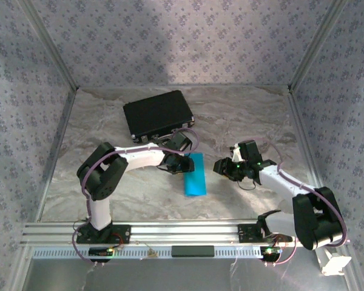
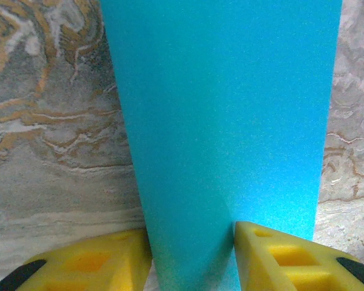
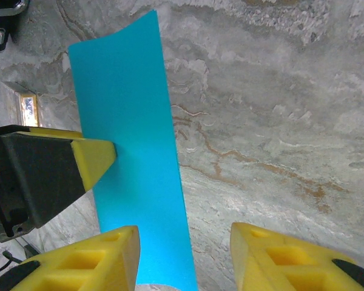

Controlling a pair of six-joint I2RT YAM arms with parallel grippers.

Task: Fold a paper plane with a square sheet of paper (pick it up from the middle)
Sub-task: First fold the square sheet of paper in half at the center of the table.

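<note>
The square sheet of paper (image 1: 195,176) lies on the marble table as a narrow cyan-blue rectangle, its far end slightly curled; a paper plane is out of view. My left gripper (image 1: 181,163) stands at the strip's upper left edge. In the left wrist view the paper (image 2: 224,109) runs through the gap of the left gripper (image 2: 192,236), whose yellow fingers (image 2: 91,260) stand apart. My right gripper (image 1: 224,167) hovers just right of the strip. The right gripper (image 3: 183,242) is open, both fingers right of the paper; its wrist view shows paper (image 3: 133,139) and bare table between the tips.
A black case (image 1: 158,115) lies at the back, left of centre. A small printed card (image 3: 29,109) sits on the table beyond the left gripper. Patterned walls enclose the table on three sides, and an aluminium rail (image 1: 188,230) runs along the near edge.
</note>
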